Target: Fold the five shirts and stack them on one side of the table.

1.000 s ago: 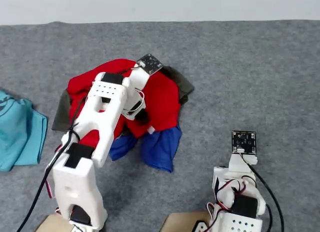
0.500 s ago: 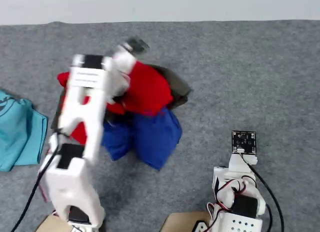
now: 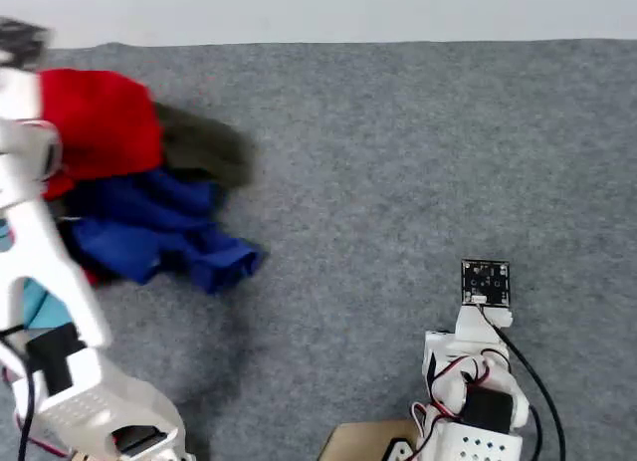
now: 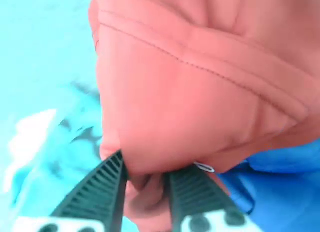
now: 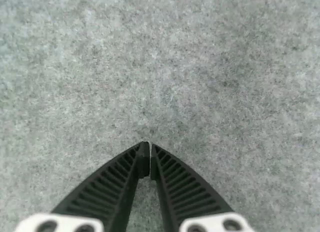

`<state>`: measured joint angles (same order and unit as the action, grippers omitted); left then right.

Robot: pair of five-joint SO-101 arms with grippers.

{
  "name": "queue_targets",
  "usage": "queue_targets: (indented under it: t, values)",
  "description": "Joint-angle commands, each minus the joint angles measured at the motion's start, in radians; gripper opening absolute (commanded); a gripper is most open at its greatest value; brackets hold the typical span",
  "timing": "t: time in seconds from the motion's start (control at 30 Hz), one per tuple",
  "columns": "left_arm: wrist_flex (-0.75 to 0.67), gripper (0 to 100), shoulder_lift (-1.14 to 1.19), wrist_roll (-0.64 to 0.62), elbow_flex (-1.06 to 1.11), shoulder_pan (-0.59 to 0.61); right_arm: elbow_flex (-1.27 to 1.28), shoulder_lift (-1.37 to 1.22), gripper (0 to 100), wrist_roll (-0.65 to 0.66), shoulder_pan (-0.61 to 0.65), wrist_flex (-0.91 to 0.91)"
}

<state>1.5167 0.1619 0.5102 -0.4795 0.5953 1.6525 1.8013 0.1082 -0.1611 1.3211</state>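
Your left end effector [image 4: 146, 168] pinches the red shirt [image 3: 100, 122] at the worktop's [image 3: 418, 162] left edge, blue shirt [image 3: 149, 232] touching it — part them, lay it flat before folding; right end effector [image 5: 146, 153] sits pressed together.

Bright even light, soft faint shadows

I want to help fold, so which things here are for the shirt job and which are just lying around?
For the job: red shirt, pinched in the left gripper; blue shirt; dark olive shirt; teal shirt.

Just there: grey table cover; right gripper, shut over bare cover; cardboard at the near edge.
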Motion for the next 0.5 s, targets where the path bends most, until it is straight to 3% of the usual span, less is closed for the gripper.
queue_targets:
  t: [0.0, 0.27, 0.47]
  values:
    - [-0.014, 0, -0.075, -0.011, -0.088, 0.155, 0.031, 0.008, 0.9, 0.006, 0.002, -0.015]
    - [-0.143, 0, -0.071, -0.012, -0.105, 0.4, 0.031, 0.008, 0.9, 0.006, 0.002, -0.015]
    - [-0.138, 6, -0.071, 0.029, -0.104, 0.443, 0.031, 0.008, 0.9, 0.006, 0.002, -0.015]
